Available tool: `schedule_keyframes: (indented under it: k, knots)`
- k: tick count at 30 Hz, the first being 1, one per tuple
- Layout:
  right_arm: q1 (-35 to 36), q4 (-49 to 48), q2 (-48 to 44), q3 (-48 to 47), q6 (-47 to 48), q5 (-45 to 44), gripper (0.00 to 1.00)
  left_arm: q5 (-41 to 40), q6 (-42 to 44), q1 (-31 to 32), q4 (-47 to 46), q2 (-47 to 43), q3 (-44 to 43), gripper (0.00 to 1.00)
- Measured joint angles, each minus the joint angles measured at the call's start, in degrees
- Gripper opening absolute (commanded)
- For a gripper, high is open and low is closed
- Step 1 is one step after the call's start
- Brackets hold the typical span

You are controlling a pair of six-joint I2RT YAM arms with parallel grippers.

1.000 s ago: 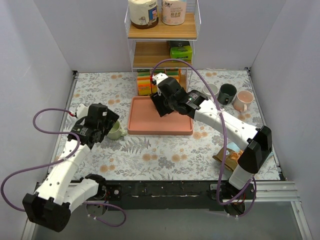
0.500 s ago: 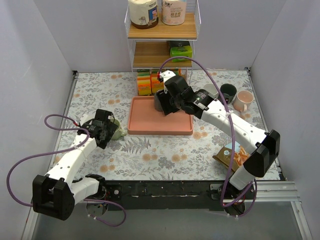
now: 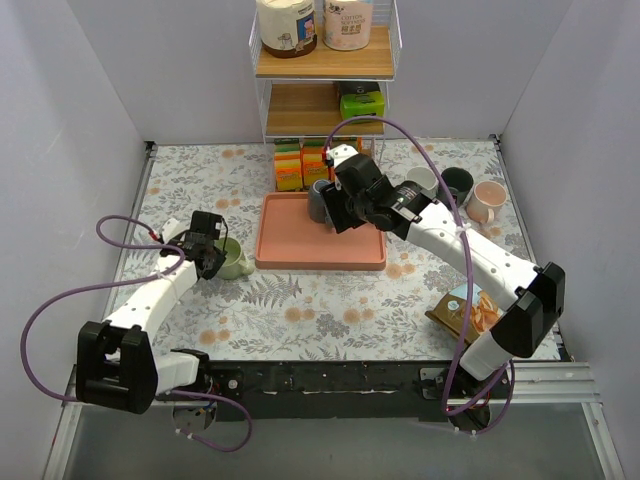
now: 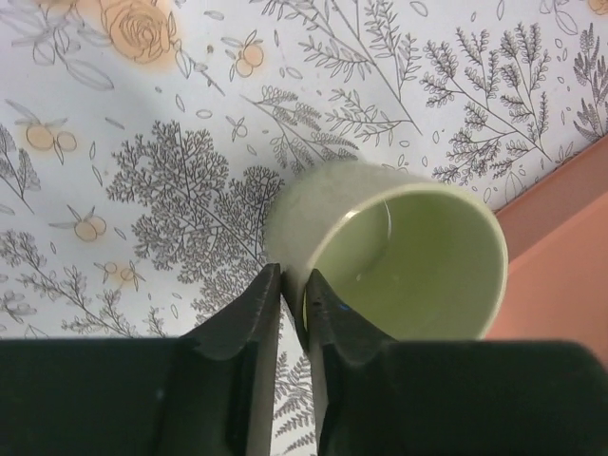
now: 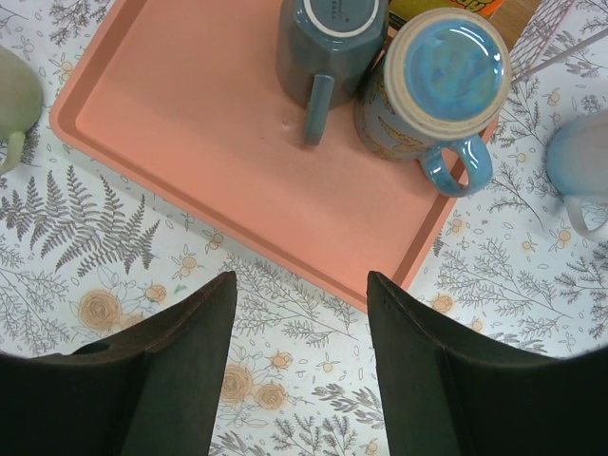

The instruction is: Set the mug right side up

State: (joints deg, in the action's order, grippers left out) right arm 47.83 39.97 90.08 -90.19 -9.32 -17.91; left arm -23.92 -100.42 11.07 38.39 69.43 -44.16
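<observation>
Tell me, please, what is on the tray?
Two mugs stand at the far end of the tray: a grey mug and a blue mug, both apparently bottom up. The rest is bare. Anything under the mugs is covered.

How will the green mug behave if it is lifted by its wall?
The green mug looks like glazed ceramic, so it is probably rigid, fairly heavy and slippery. The left gripper pinches only one side of its wall, so the mug would likely tilt or swing when raised. A drop could chip it.

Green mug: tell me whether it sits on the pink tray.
No, the green mug stands on the floral tablecloth beside the pink tray.
</observation>
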Motion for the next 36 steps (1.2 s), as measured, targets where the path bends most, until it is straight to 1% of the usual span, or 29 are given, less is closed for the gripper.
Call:
schedule_keyframes:
  k: [2, 4, 8, 15, 19, 22, 27, 30, 33, 34, 36]
  knots:
    - [-0.2, 0.3, -0.4, 0.1, -0.1, -0.1, 0.64, -0.2, 1.9, -0.1, -0.6, 0.1, 0.0, 0.0]
    - [-0.4, 0.3, -0.8, 0.1, -0.3, -0.2, 0.64, -0.1, 3.6, -0.1, -1.2, 0.7, 0.0, 0.0]
    - [-0.6, 0.3, -1.5, 0.1, -0.9, -0.5, 0.64, -0.1, 10.0, -0.1, -3.7, 2.6, -1.0, 0.0]
    - [-0.9, 0.7, -2.0, 0.7, -1.4, -0.9, 0.63, 0.5, 28.5, -0.4, -9.7, 12.5, -8.6, 0.0]
    - [-0.9, 2.2, -2.2, 0.8, -1.7, -1.4, 0.63, 3.4, 39.6, -1.1, -14.4, 16.9, -12.0, 0.0]
    - [-0.9, 3.5, -2.5, 0.9, -2.3, -1.5, 0.63, 6.5, 45.2, -2.4, -16.3, 21.8, -16.3, 0.0]
    - [-0.9, 4.6, -2.9, 1.2, -3.0, -1.5, 0.63, 8.5, 48.8, -4.3, -18.4, 32.0, -26.5, 0.0]
    - [-0.9, 5.1, -3.0, 2.3, -3.5, -1.5, 0.63, 8.9, 50.2, -4.7, -19.5, 35.1, -29.9, 0.0]
    - [-0.9, 5.2, -3.0, 3.7, -4.0, -1.4, 0.63, 9.0, 51.7, -4.8, -19.3, 35.9, -31.1, 0.0]
    - [-0.9, 5.3, -3.0, 4.0, -4.1, -1.4, 0.63, 9.0, 52.2, -4.8, -19.1, 36.2, -31.5, 0.01]
    - [-0.9, 5.1, -3.0, 4.7, -4.2, -1.4, 0.63, 9.2, 53.1, -4.9, -19.0, 36.4, -32.0, 0.11]
